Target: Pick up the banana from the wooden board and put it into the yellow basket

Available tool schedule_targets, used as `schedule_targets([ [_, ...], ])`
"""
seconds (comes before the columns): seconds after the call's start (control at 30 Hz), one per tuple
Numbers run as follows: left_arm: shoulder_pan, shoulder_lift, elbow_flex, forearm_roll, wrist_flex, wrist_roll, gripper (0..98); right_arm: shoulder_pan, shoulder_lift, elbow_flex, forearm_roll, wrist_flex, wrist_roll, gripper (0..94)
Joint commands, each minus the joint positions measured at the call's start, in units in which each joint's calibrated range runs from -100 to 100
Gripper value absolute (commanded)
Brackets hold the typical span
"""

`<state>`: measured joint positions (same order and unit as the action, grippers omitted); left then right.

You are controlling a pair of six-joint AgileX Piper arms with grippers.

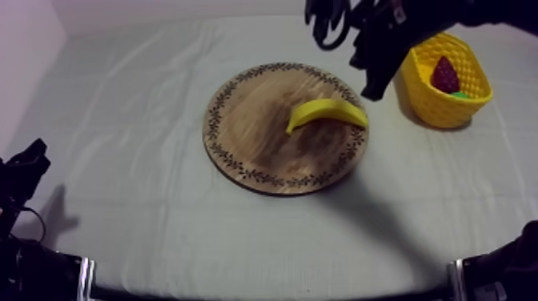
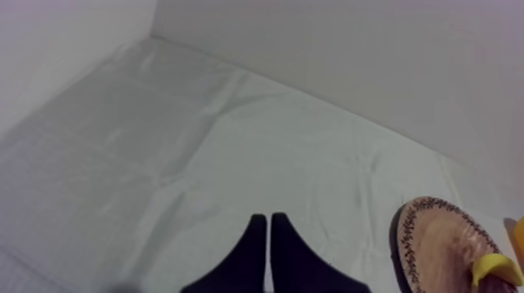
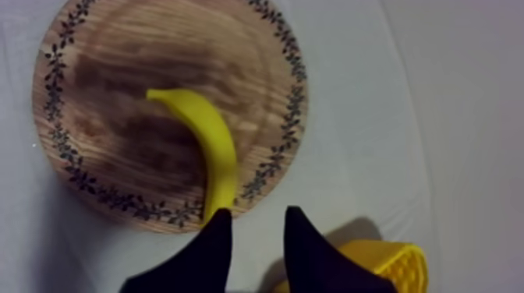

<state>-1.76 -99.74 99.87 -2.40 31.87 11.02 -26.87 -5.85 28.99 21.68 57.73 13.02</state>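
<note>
Banana (image 1: 327, 114) lies flat on the wooden board (image 1: 256, 120), on the half nearest the basket (image 1: 436, 104), curved, with one end close to the board's patterned rim. It is not lifted and nothing grips it.

Basket stands on the cloth (image 1: 144, 120) just off the board's far right side, close to the rim but not touching it. Inside is a small red fruit (image 1: 445, 74), with a green bit (image 1: 460, 94) beside it, too hidden to name.

Right gripper (image 3: 256, 238) hangs over the board's edge on the basket side, above the near end of the banana. Its two fingers (image 3: 300, 238) are spread apart, with bare cloth between them. One fingertip shows close to the banana's end; it is well above it and does not touch. From above, the right arm comes in over the gap between board and basket.

Left gripper (image 2: 269, 238) sits low, well away from the board on the side opposite the basket. Its fingers are pressed together in a narrow wedge, holding nothing, pointing across open cloth. The board's rim and the tip of the banana show beyond it.
</note>
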Motion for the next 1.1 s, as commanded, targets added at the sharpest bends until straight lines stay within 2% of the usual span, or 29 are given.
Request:
schedule_targets([
  [0.0, -0.01, 0.0, 0.02, -0.02, -0.02, -0.01, 0.1, -0.52, 0.14, 2.96, 2.36, -1.51, -2.65, 34.7],
  [0.13, -0.01, 0.0, 0.02, -0.02, -0.02, -0.01, 0.1, -0.68, 0.67, 5.1, 5.44, -3.39, -6.4, 72.5],
  [0.2, -0.01, 0.0, 0.02, -0.02, -0.02, -0.01, 0.1, -0.49, 0.85, 5.92, 6.3, -4.08, -7.08, 79.2],
  [0.4, -0.01, 0.0, 0.02, -0.02, -0.02, 0.0, 0.1, 0.4, 1.02, 8.83, 8.71, -6.98, -8.58, 80.2],
  [0.73, -0.01, 0.0, 0.02, -0.02, -0.02, -0.01, 0.1, 0.9, 4.46, 6.24, 8.07, -9.15, -7.7, 80.1],
  [1.07, -0.01, 0.0, 0.02, -0.02, -0.02, -0.01, 0.1, -1.35, 14.94, 3.22, 12.02, -8.21, -12.85, 77.6],
])
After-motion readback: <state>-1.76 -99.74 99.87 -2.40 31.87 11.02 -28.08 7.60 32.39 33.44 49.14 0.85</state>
